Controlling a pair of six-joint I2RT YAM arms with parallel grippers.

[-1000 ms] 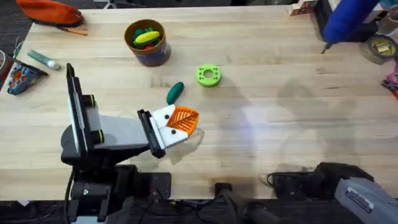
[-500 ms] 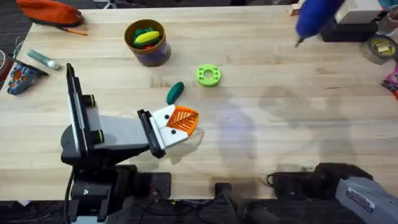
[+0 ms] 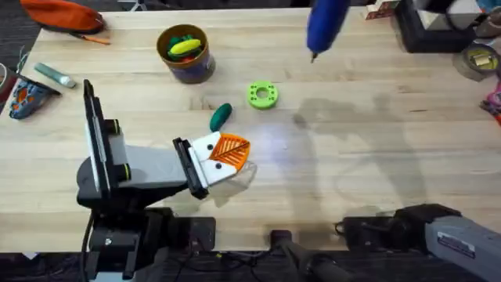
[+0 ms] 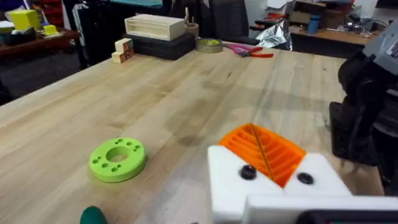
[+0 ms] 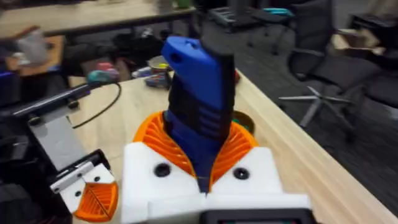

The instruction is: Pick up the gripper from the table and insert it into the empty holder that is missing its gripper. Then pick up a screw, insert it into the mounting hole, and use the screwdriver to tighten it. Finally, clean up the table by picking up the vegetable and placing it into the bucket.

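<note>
My right gripper [image 5: 199, 146] is shut on the blue screwdriver [image 5: 198, 106], its orange pads [image 5: 153, 138] pressed against the tool's sides. Overhead, the screwdriver [image 3: 326, 22] hangs tip down over the far middle of the table. My left gripper [image 3: 235, 150] is held above the table, shut, its orange ribbed pads [image 4: 264, 149] together in the white holder [image 4: 236, 180]. The dark green vegetable [image 3: 221, 116] lies just beyond it, beside the green ring [image 3: 262, 95]. The bucket [image 3: 188, 69] stands at the far left with toy pieces inside. No screw can be made out.
An orange pouch [image 3: 63, 14], a small tube [image 3: 53, 74] and a patterned object [image 3: 27, 98] lie at the far left. A black box [image 3: 430, 31] and a tape roll [image 3: 477, 61] occupy the far right corner. Bare wood spans the middle and right.
The blue screwdriver has travelled left along the far side of the table, from the right corner to near the middle. The left arm has stayed still.
</note>
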